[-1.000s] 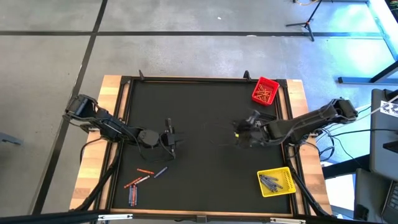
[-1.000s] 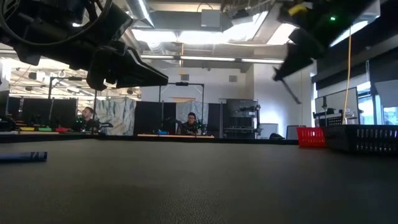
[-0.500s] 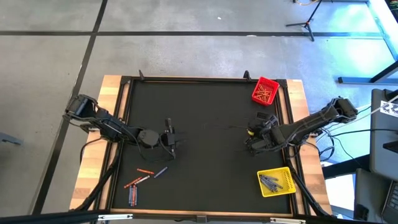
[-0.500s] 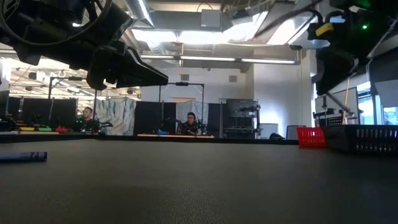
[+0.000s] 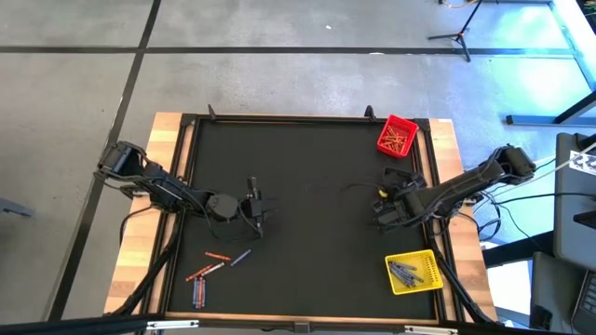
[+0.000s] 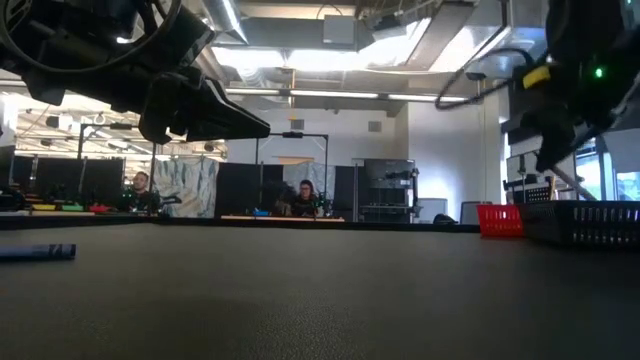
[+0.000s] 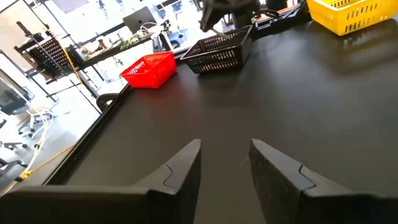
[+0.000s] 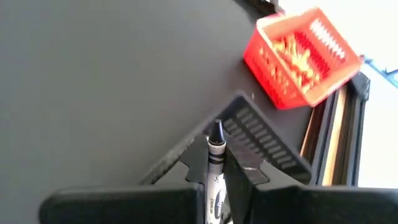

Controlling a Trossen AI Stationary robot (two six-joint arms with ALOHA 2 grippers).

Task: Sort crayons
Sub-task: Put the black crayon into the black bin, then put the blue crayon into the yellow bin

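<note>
A black crayon (image 8: 216, 163) stands pinched between the right gripper (image 8: 217, 177)'s narrowed fingers, above the black bin (image 8: 263, 142), beside the red bin (image 8: 300, 57) of orange crayons. The yellow bin (image 5: 413, 272) holds blue ones. The left gripper (image 7: 224, 163) hovers parted and empty, near loose crayons (image 5: 209, 273).

- Left arm (image 5: 158, 189): dark, jointed links, black cables trailing off its base.
- Right arm (image 5: 466, 184): same dark build, yellow marking near the wrist, small green light in the low view.
- Left gripper (image 7: 225, 163): two matte black, wedge-shaped fingers.
- Right gripper (image 8: 216, 169): two black angular fingers.
</note>
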